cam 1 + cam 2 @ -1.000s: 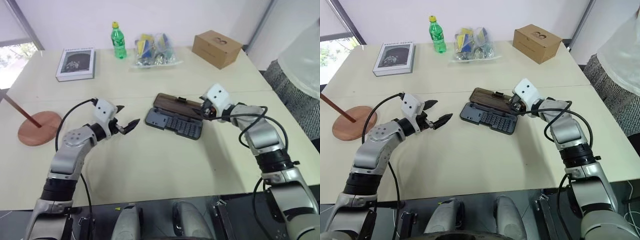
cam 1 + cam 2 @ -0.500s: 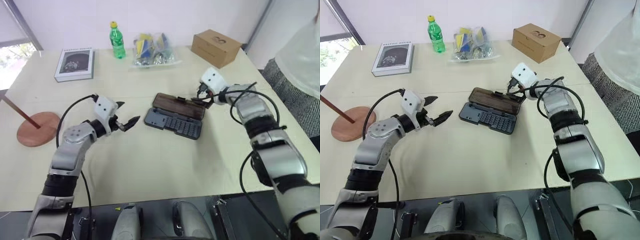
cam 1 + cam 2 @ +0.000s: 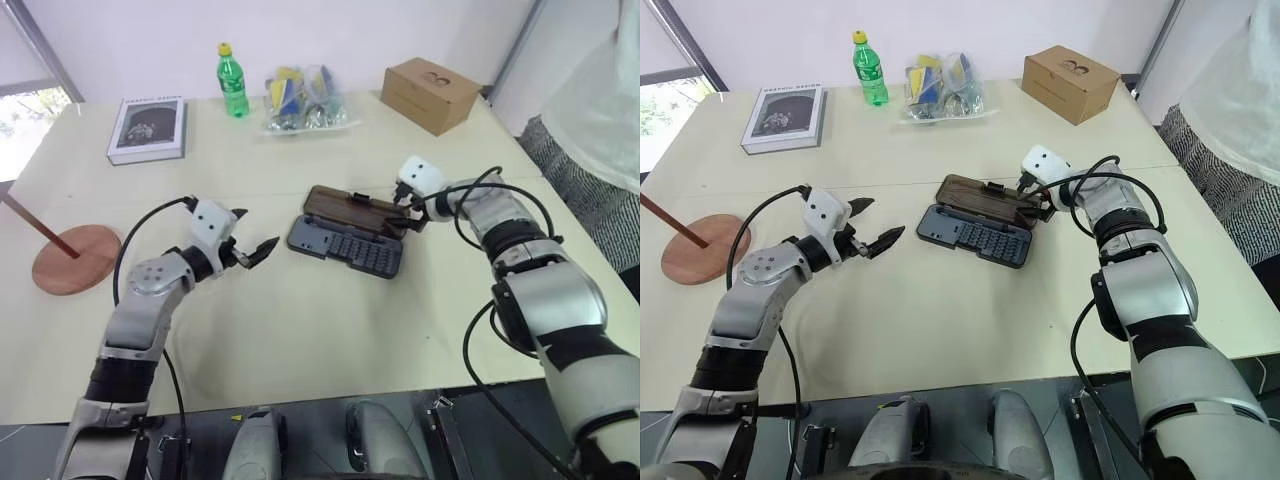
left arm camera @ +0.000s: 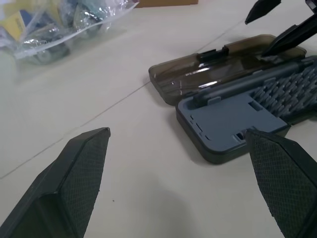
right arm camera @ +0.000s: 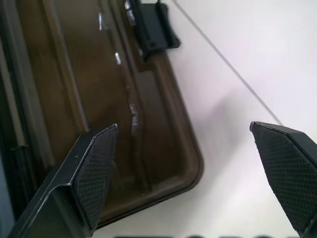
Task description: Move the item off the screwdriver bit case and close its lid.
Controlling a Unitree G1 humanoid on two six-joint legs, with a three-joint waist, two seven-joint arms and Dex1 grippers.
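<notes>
Right gripper (image 5: 193, 173) shifted from the case's right end to the lid (image 3: 350, 207) far corner, jaws spread, empty, left gripper (image 3: 257, 250) released, wooden stand (image 3: 70, 255) aside.

Bare table (image 3: 330, 330) stretches along the near edge in front of the open screwdriver bit case (image 3: 347, 248), leaving wide passage there. The right gripper (image 3: 1037, 196), fingers spread, crowds the lid (image 3: 352, 210) at its right end; the left gripper (image 3: 262, 250), also spread, hangs just beside the case's left end. The wooden stand (image 3: 72, 256) sits well apart at the left edge. A book (image 3: 149, 128), bottle (image 3: 232, 80), bag (image 3: 303, 100) and cardboard box (image 3: 433, 94) line the far edge.
</notes>
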